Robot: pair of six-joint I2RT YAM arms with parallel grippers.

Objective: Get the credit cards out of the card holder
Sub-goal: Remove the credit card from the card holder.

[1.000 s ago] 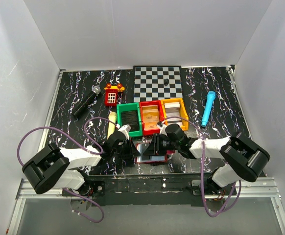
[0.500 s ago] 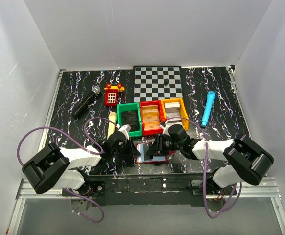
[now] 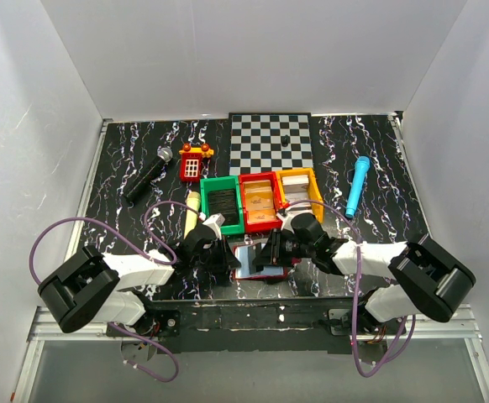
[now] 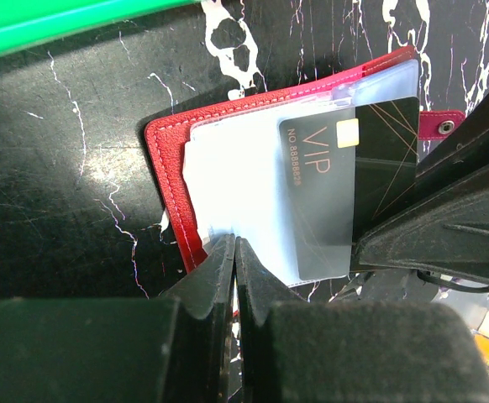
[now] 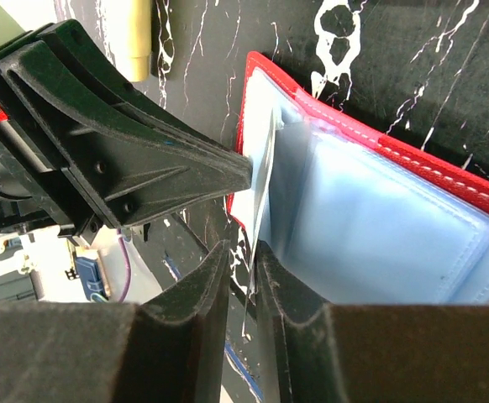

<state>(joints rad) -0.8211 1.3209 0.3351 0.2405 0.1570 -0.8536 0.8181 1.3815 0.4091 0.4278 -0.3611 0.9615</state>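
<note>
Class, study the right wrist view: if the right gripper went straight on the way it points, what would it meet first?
The thin pale sheet standing edge-on between the fingers of the right gripper; card or sleeve, I cannot tell. Just beyond it, probably the left gripper, which is pressing the card holder.

The left arm (image 3: 135, 267) reaches low from its base toward the centre, with the wrist pitched down. The left gripper (image 4: 235, 245) is fully closed: its fingers meet along their inner faces, leaving no gap at the tips. The right arm (image 3: 370, 256) reaches inward opposite it. The right gripper (image 5: 243, 252) is narrowly parted, with a slim gap between its fingertips. The left gripper's tip lies just ahead of them.
</note>
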